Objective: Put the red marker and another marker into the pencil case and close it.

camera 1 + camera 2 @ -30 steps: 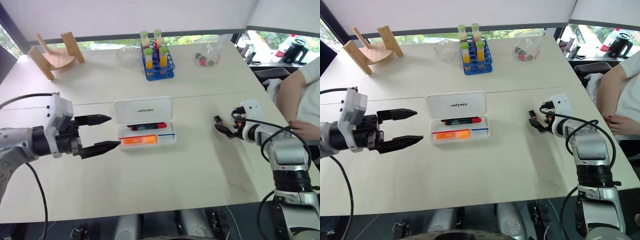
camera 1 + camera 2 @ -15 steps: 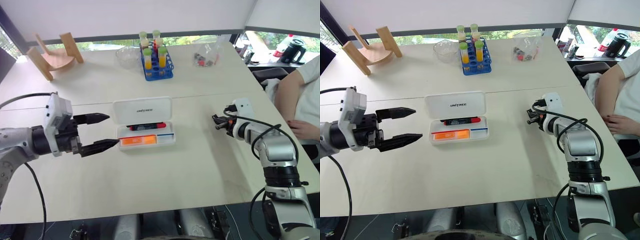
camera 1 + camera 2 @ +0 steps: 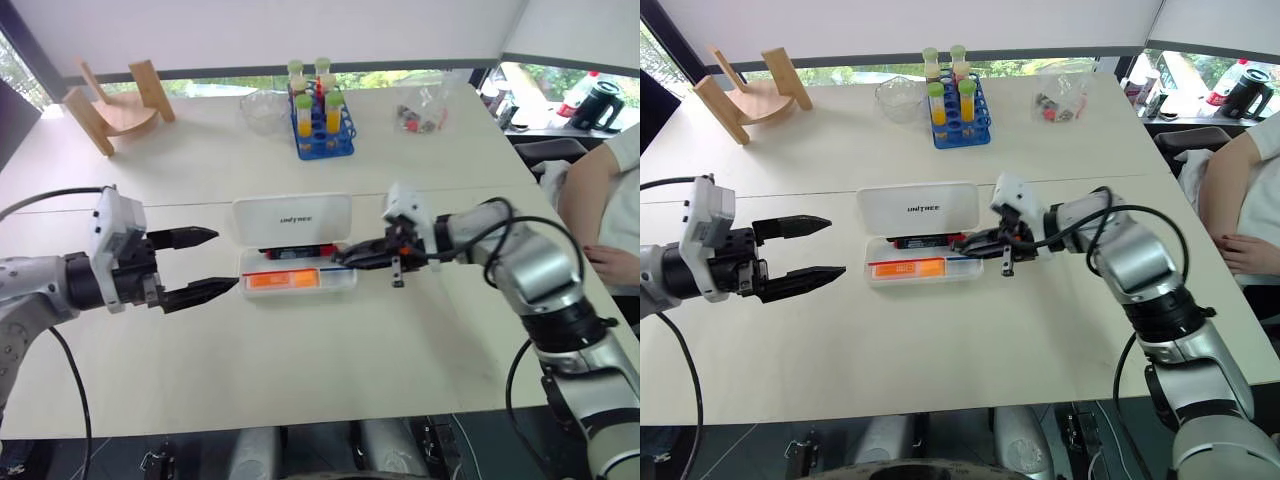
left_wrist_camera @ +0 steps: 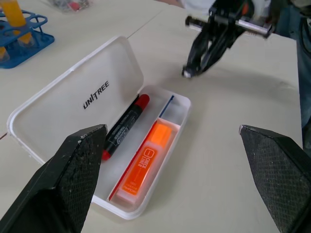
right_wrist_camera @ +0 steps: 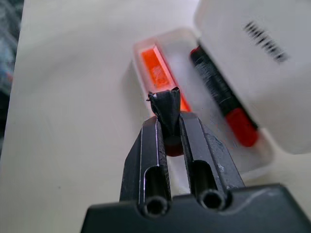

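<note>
The pencil case (image 3: 296, 255) lay open on the desk (image 3: 300, 350), long axis three-to-nine, holding the red marker (image 3: 297, 252) and another marker (image 3: 281, 281); the closed right tool (image 3: 345, 259), nipping a small black object, reached its three-o'clock end, nearer than the open left tool (image 3: 205, 262).

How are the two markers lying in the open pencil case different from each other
The red marker is slim and round, with a black barrel and a red cap; the orange marker is flat, chunky and orange all over. The red marker lies in the compartment next to the raised lid, the orange marker in the compartment at the pencil case's open edge. Both lie flat, lengthwise and parallel in the tray, with neither gripper touching them.
</note>
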Action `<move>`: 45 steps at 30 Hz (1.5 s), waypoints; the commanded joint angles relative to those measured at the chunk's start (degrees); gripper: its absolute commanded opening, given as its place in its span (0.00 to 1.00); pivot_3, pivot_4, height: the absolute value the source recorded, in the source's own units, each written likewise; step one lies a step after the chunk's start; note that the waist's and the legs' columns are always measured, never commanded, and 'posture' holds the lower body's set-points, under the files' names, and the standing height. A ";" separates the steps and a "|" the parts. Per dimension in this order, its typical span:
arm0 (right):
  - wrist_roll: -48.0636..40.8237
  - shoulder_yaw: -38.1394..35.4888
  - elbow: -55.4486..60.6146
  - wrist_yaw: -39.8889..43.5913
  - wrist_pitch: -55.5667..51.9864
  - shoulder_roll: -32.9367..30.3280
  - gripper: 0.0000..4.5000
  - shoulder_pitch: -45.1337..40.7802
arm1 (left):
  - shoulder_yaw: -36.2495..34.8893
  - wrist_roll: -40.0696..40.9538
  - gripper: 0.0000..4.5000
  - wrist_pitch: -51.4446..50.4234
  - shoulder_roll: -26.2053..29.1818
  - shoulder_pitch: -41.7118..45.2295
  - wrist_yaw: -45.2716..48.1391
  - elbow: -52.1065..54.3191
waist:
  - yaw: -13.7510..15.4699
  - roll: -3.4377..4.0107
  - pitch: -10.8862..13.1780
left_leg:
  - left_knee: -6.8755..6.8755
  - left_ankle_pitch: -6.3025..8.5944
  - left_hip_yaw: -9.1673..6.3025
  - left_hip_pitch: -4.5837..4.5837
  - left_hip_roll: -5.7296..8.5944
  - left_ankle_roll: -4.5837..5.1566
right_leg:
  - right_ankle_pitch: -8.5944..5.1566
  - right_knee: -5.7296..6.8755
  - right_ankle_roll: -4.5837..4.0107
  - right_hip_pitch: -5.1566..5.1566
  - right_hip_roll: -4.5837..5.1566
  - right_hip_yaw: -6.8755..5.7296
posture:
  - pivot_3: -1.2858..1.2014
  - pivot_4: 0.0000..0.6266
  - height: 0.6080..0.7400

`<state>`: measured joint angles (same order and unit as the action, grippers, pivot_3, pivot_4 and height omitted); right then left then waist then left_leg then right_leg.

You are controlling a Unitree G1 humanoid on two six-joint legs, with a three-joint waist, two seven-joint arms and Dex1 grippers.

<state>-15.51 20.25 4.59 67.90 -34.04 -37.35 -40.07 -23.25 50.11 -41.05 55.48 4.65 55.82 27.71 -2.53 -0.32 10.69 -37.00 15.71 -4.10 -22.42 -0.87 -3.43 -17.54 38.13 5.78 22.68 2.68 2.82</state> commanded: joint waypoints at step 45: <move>-14.37 -21.61 19.34 -6.88 -16.13 -4.68 1.00 4.08 | 18.08 -31.48 0.02 34.16 -18.49 39.66 1.75 -69.99 | 1.72 -0.14 0.10 | -0.09 -0.01 -0.08 -0.17 0.08 -0.01 | 0.02 0.03 0.03 0.07 0.00 -0.14 | 0.52 0.24 1.00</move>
<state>-27.51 0.95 20.73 61.10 -49.45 -41.08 -36.39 -6.42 21.08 -11.00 37.94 41.74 56.26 -37.93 -0.81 -0.46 10.78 -37.09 15.70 -4.19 -22.61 -0.79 -3.44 -17.52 38.16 5.81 22.76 2.67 2.67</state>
